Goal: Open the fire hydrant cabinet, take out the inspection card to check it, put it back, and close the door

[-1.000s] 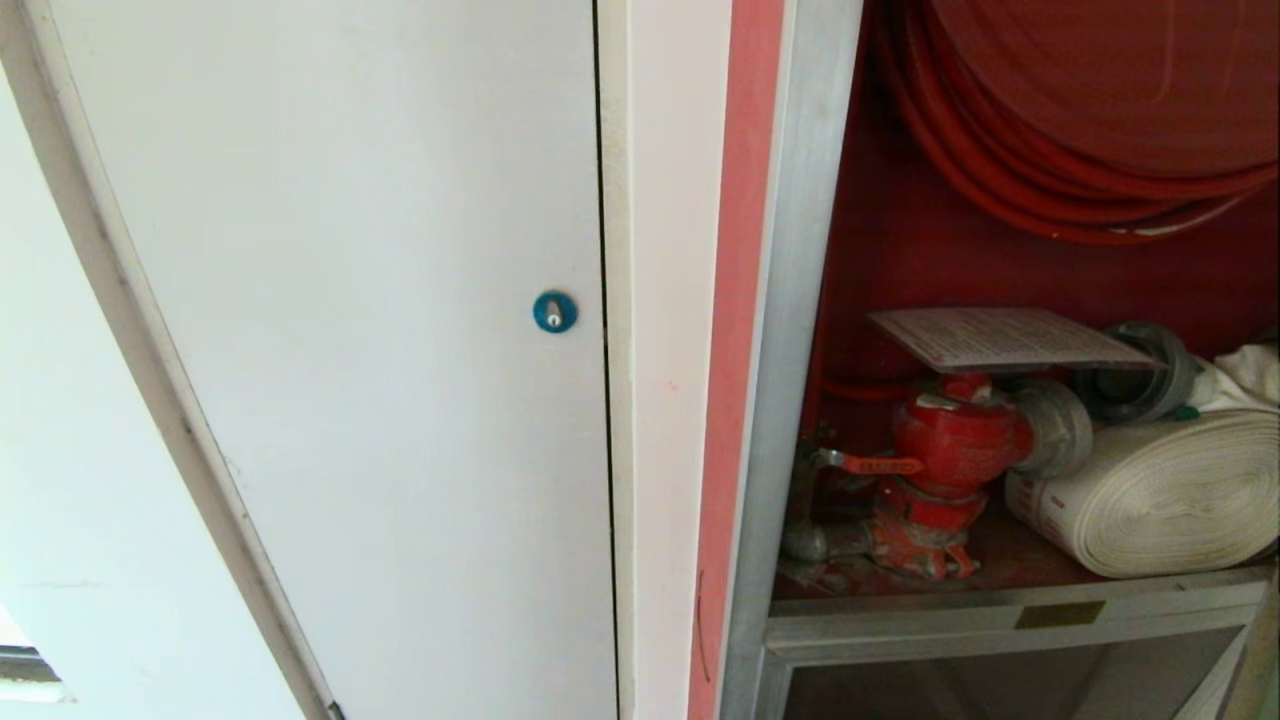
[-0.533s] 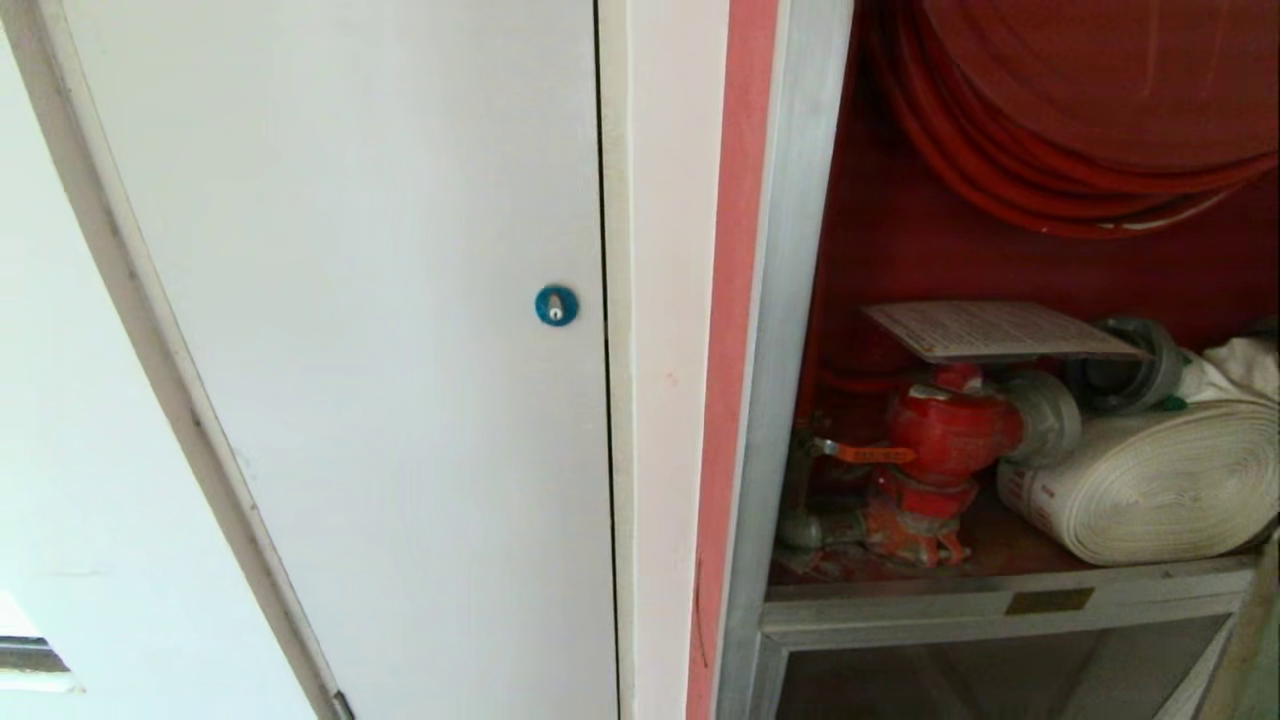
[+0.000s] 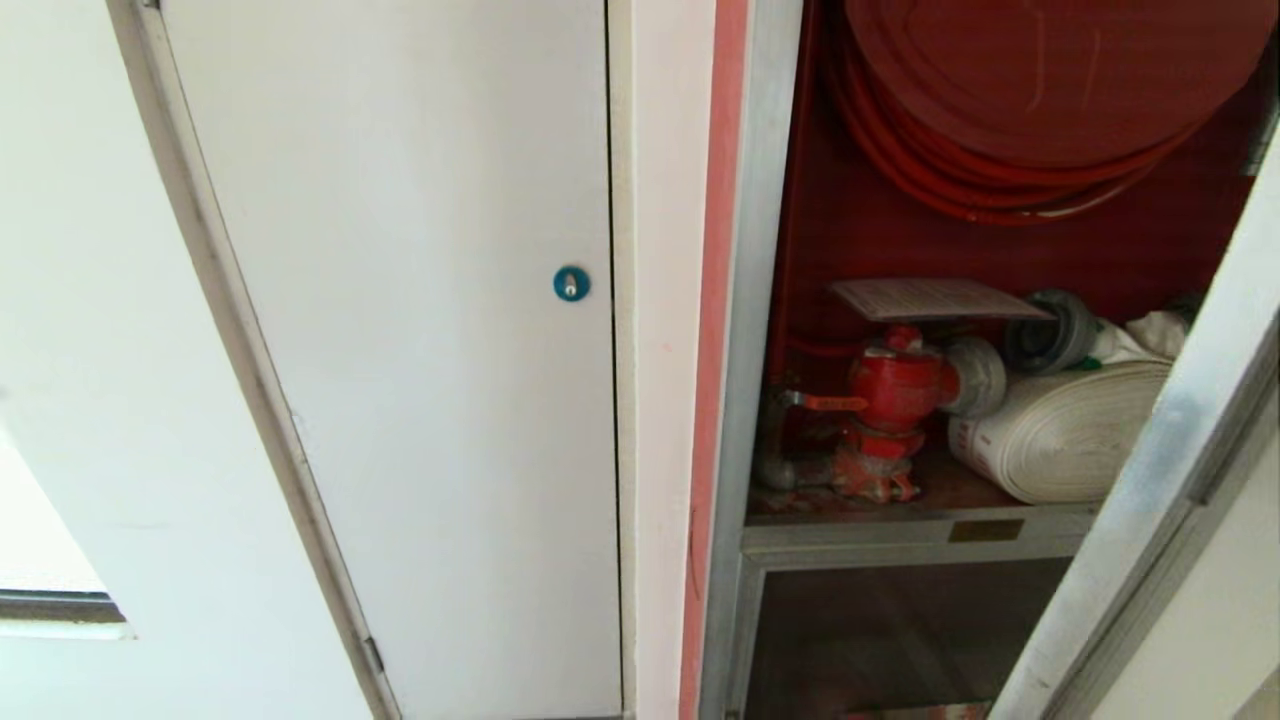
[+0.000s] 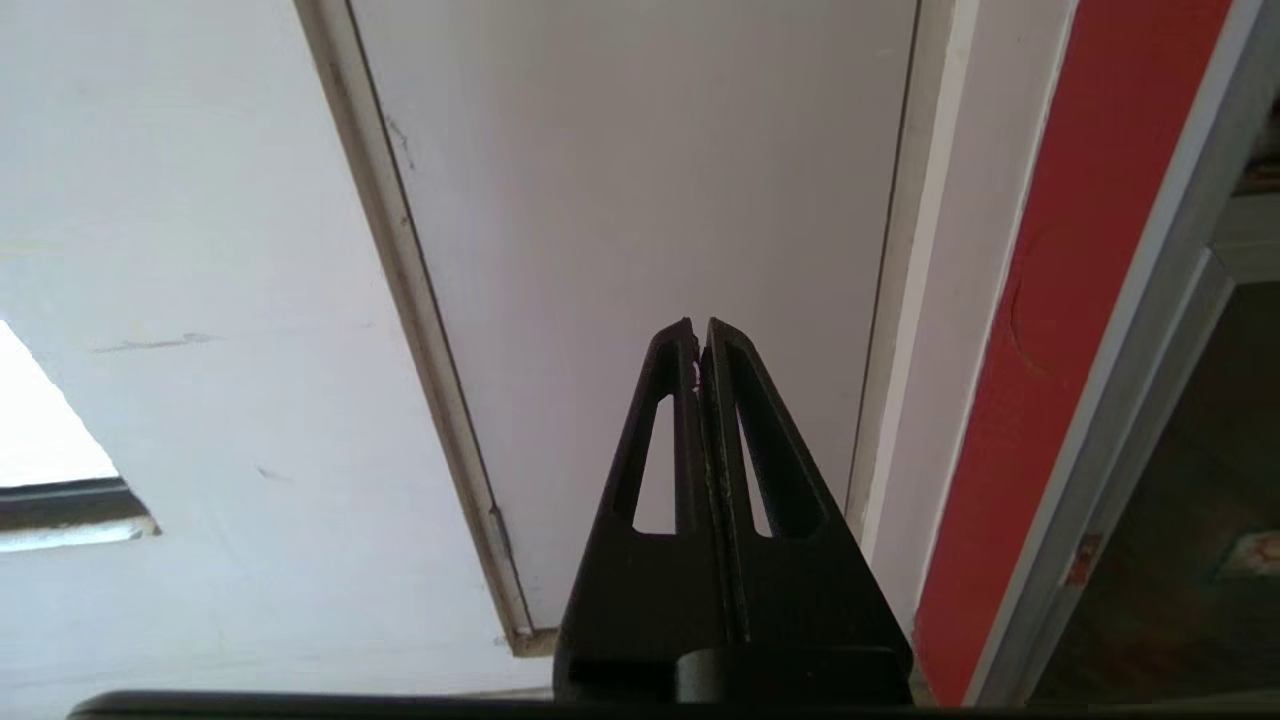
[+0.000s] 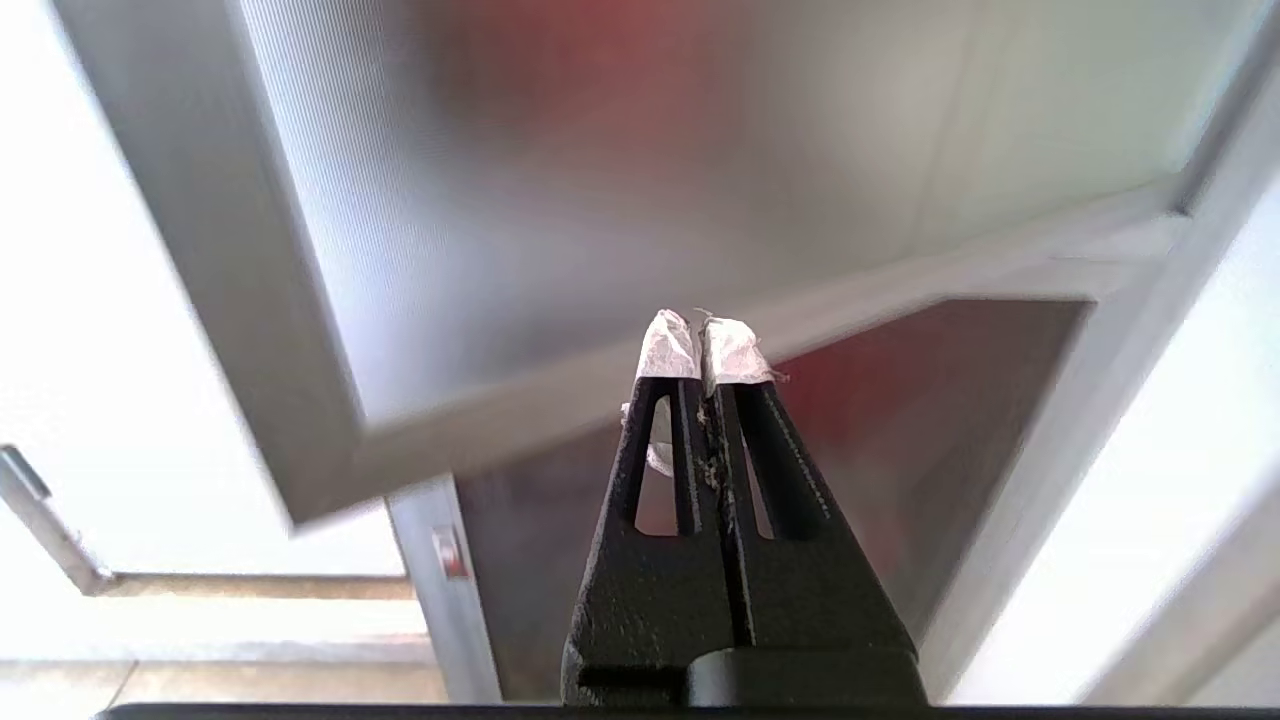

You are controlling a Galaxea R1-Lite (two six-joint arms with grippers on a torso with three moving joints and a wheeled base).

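Cabinet shelf, silver-edged w/ small brass plate, right-centre of head view, carries red hydrant valve at its left & white rolled hose touching valve's coupling at right; inspection card lies flat atop valve.

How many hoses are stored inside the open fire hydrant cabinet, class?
2. The red hose is wound on the reel at the top; the white rolled hose lies on the shelf beside the red hydrant valve. The door frame may hide more.
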